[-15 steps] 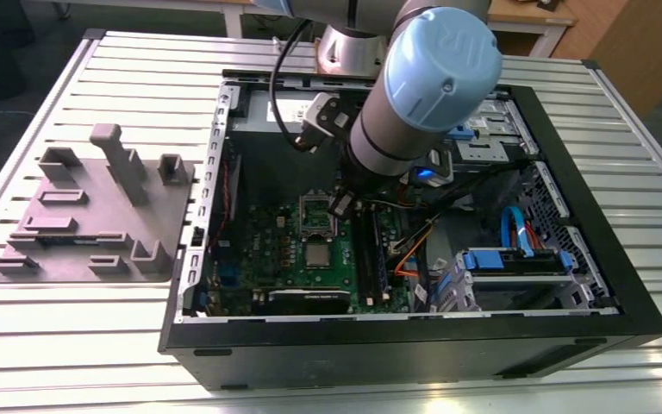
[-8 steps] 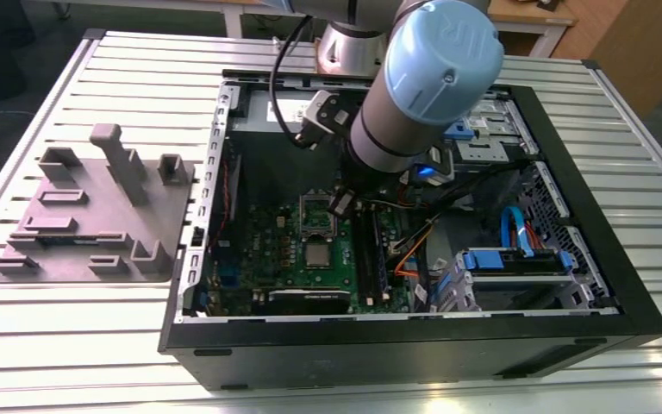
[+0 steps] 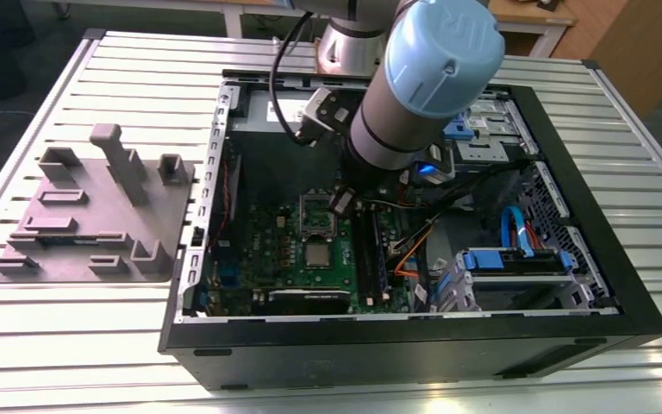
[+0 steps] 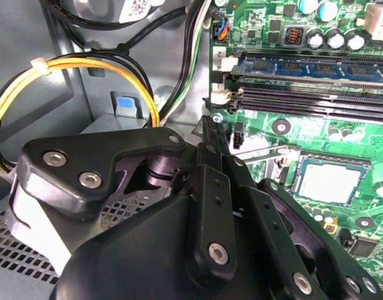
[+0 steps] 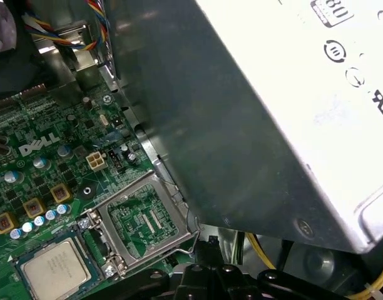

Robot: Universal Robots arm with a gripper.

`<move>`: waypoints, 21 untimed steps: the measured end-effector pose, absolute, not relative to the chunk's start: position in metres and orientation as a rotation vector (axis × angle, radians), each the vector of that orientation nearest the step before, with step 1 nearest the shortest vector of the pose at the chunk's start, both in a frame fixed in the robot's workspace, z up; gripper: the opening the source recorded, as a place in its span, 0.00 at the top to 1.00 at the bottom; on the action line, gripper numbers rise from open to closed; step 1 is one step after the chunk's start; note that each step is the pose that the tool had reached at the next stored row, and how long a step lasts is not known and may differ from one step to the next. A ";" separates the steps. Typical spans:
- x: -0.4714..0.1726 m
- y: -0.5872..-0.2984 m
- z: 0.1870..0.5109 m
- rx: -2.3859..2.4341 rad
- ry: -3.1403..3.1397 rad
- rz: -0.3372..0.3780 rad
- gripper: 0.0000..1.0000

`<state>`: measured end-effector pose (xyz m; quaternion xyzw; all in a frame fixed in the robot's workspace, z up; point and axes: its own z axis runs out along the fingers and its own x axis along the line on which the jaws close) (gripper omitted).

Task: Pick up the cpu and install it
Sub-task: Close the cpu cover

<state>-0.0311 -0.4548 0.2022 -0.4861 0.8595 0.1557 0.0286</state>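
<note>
The exterior view looks down at a slant from high up, far enough off to take in the whole open black computer case (image 3: 423,345) on the ribbed silvery metal table (image 3: 78,345), with the arm's blue-capped grey joint (image 3: 440,52) nearest the lens. The second wrist view sits close behind the black gripper (image 4: 211,128), facing past it onto the green motherboard (image 4: 266,19). The first wrist view hangs close over that board beside the silvery sheet-metal box (image 5: 254,125). All three share the small square silvery-topped cpu (image 3: 316,253) (image 4: 332,181) (image 5: 54,269)

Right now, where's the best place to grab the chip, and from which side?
Probably by two opposite edges of the chip, coming straight down from above: it lies flat on the green board, with the metal frame swung open beside it.
</note>
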 end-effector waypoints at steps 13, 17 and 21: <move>-0.031 -0.451 0.209 -1.512 2.681 0.427 0.90; -0.031 -0.451 0.214 -1.514 2.687 0.416 0.90; -0.031 -0.450 0.219 -1.515 2.690 0.410 0.90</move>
